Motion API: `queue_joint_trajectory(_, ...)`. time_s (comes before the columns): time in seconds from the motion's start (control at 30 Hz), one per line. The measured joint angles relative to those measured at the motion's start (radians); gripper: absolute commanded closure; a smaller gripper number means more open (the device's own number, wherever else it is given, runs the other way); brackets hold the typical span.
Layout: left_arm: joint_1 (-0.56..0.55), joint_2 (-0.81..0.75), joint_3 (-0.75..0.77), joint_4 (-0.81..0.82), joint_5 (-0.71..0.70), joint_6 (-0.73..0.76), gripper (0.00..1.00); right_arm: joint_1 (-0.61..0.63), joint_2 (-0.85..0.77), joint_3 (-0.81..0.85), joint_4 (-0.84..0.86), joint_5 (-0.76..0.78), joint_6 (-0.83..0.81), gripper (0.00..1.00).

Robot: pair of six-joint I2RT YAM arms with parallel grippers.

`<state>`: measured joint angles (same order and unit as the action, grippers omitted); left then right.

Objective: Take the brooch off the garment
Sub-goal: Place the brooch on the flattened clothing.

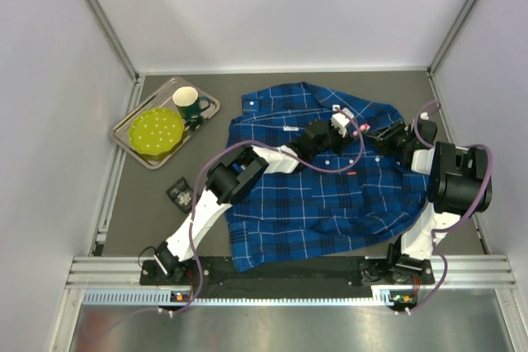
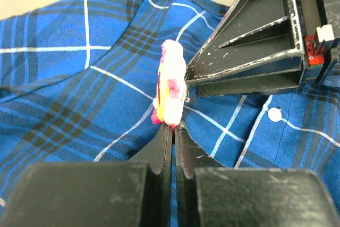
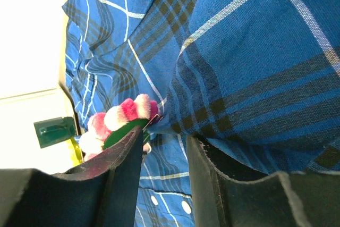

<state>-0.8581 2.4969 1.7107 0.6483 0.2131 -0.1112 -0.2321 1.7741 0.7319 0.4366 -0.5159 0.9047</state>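
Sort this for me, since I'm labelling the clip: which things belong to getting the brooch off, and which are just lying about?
In the job: shirt, brooch, left gripper, right gripper.

Lying about: tray, mug, plate, small black object left of the shirt.

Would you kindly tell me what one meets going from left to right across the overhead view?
yellow-green plate → green mug → garment → right arm's dark elbow joint
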Motion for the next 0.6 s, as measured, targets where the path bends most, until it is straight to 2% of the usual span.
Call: queue_joint_trajectory(0.6, 0.000, 0.000, -0.037, 0.094, 0.037, 0.047, 1.00, -0.008, 0.000, -0.019, 0.018, -0.002, 0.010, 0.62)
